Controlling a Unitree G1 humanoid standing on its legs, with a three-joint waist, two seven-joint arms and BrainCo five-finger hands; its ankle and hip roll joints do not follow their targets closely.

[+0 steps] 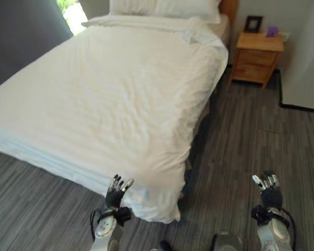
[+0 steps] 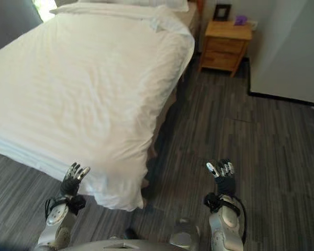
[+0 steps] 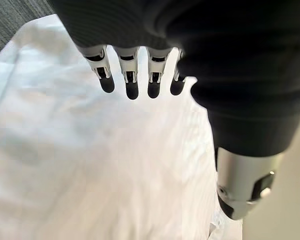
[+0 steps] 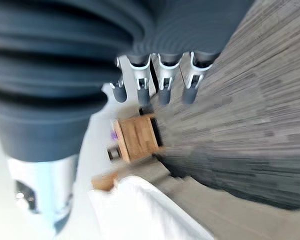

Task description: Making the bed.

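Note:
A bed (image 1: 120, 89) under a white duvet runs from the near left to the far wall, with a white pillow (image 1: 165, 7) at its head. The duvet's near corner (image 1: 157, 204) hangs down toward the floor. My left hand (image 1: 116, 192) is raised just in front of that corner, fingers straight and holding nothing; the left wrist view has its fingers (image 3: 131, 80) over the white cloth (image 3: 90, 165). Over the floor to the right of the bed, my right hand (image 1: 268, 189) is open too, with its fingers (image 4: 162, 85) straight in the right wrist view.
A wooden nightstand (image 1: 256, 55) stands at the far right by the bed's head, with a dark picture frame (image 1: 253, 23) and a small purple object (image 1: 272, 31) on top. Grey wood-grain floor (image 1: 246, 141) spreads to the right of the bed. A white wall or door (image 1: 306, 57) bounds the right side.

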